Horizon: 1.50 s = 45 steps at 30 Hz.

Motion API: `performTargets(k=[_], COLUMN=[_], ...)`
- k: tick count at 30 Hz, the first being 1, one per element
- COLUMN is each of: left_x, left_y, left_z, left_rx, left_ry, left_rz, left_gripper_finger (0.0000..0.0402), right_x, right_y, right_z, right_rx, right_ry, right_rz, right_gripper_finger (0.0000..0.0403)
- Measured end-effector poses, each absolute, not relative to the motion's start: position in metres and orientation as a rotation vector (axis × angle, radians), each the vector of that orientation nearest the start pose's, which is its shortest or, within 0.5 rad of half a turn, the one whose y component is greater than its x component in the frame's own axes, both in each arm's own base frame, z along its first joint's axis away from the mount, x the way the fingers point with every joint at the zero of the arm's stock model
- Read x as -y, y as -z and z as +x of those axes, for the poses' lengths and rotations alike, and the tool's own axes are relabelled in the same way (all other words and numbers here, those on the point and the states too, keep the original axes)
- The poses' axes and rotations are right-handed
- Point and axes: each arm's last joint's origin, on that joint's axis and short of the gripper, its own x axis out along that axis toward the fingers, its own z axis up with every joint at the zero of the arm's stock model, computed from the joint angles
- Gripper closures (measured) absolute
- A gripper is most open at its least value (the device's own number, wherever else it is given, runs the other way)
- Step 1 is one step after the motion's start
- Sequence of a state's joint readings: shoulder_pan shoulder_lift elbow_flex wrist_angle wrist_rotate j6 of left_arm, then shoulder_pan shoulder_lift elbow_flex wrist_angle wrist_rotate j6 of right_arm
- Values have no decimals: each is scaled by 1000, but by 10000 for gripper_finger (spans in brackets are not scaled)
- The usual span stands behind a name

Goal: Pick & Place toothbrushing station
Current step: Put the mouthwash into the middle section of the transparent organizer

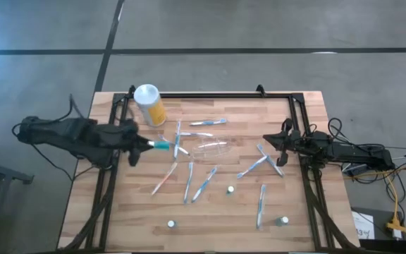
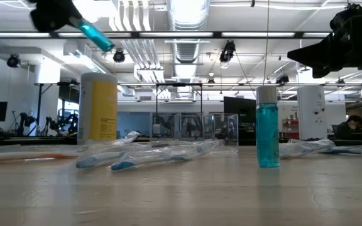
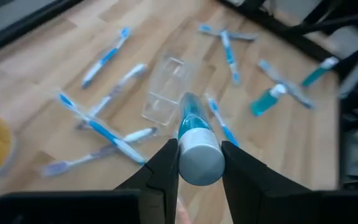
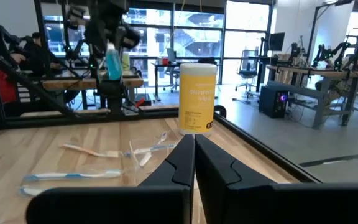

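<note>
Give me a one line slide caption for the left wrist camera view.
Left gripper holds a small blue bottle above the clear toothbrushing station amid scattered toothbrushes.

Toothbrushing station (image 1: 213, 149): small clear plastic box (see-through), lying mid-table among scattered toothbrushes, not held.

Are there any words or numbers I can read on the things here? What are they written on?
Yellow canister: pale print in two lines, too blurred to read for sure.
Blue bottle standing on the table: no label that shows.
Toothbrushes: no readable print.
No other readable text.
</note>
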State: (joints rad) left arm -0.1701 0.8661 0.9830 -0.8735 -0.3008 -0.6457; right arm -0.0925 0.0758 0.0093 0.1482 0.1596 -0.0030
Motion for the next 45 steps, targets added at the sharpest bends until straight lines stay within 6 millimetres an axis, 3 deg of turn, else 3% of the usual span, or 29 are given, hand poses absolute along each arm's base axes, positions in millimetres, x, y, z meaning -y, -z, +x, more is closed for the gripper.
performTargets(k=[5,12,16,20,24,33,45], left_x=[13,0,-8,-17,-25,-39,-61], left_y=[-363,-391,-382,-373,-349,-321,-303], left_z=[211,295,341,369,396,424,426], left_rx=[-780,-916,-996,-1096,-1199,-1279,-1329], left_ry=[-395,-319,-287,-286,-300,-286,-252], left_rz=[-339,-213,-189,-166,-148,-110,-36], left_gripper_finger=[304,304,304,304,304,304,304], right_x=[14,14,14,14,14,14,14], right_y=[-174,-173,-173,-173,-173,-173,-173], right_z=[101,101,101,101,101,101,101], right_rx=[75,59,56,56,56,57,56], right_ry=[252,251,252,252,252,252,253], right_rz=[-1,-2,-9,-9,-9,-10,-17], right_gripper_finger=[394,394,394,394,394,394,394])
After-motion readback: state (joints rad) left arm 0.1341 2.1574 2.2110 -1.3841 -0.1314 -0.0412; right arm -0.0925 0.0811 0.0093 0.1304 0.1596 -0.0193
